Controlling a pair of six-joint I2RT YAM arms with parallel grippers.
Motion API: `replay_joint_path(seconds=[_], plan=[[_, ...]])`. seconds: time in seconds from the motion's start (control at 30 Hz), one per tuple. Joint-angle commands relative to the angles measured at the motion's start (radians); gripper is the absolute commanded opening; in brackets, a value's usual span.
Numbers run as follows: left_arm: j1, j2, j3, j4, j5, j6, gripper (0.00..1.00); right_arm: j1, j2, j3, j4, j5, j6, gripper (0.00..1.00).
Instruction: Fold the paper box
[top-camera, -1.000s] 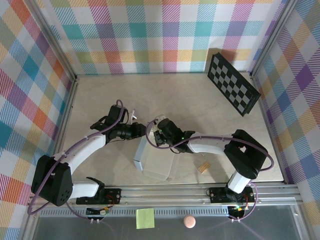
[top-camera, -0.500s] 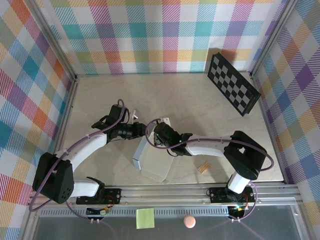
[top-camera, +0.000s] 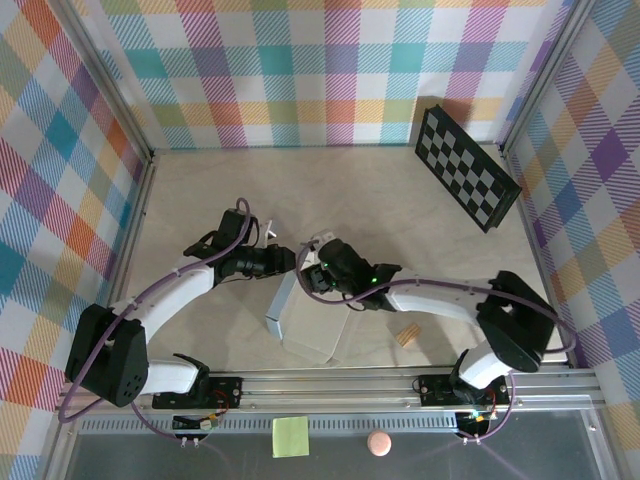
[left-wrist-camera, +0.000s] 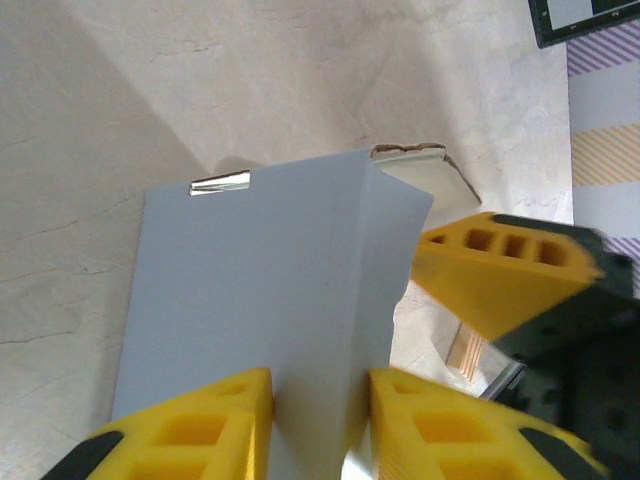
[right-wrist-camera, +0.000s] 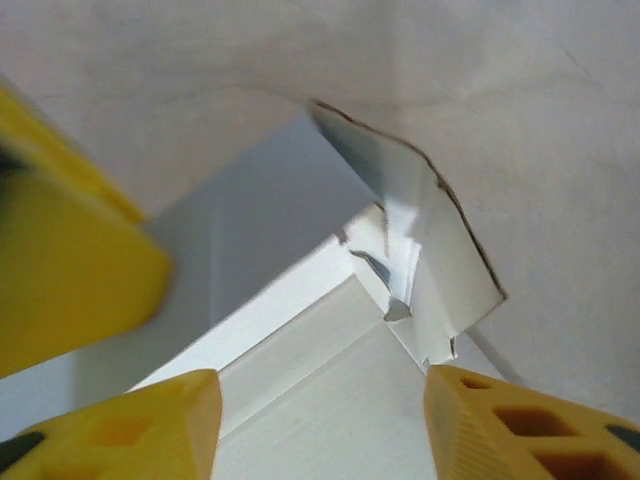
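Paper box (top-camera: 315, 325), front middle of the tabletop (top-camera: 400, 210): hold its raised grey wall pinched in the left claw (left-wrist-camera: 320, 400) while you guide the right claw (right-wrist-camera: 320, 405), jaws apart astride the corner, to press the loose end flap (right-wrist-camera: 440, 250) inward along its crease without tearing the ragged edge. The overhead view places the box between both arms. The right wrist view exposes the corner tuck that the overhead view hides beneath the claws.
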Motion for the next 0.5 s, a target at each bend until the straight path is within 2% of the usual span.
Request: replay_joint_path(seconds=[0.0,0.2,0.23,0.3,0.37,0.47], plan=[[-0.007,0.031,-0.014,-0.093,-0.065,0.021,0.29,-0.068,-0.070,-0.015,-0.064,-0.235,-0.192,0.59],[-0.007,0.045,-0.017,-0.092,-0.062,0.022,0.29,-0.268,-0.153,-0.066,-0.039,-0.523,-0.373,0.59],[-0.007,0.047,-0.017,-0.092,-0.061,0.022,0.29,-0.307,-0.149,-0.059,-0.051,-0.600,-0.442,0.59],[-0.007,0.048,-0.017,-0.089,-0.060,0.020,0.29,-0.358,-0.131,-0.037,-0.087,-0.675,-0.553,0.58],[-0.007,0.049,-0.016,-0.090,-0.060,0.020,0.29,-0.388,-0.101,-0.002,-0.145,-0.694,-0.693,0.57],[-0.007,0.047,-0.014,-0.090,-0.063,0.022,0.29,-0.394,-0.019,0.077,-0.266,-0.635,-0.904,0.54]])
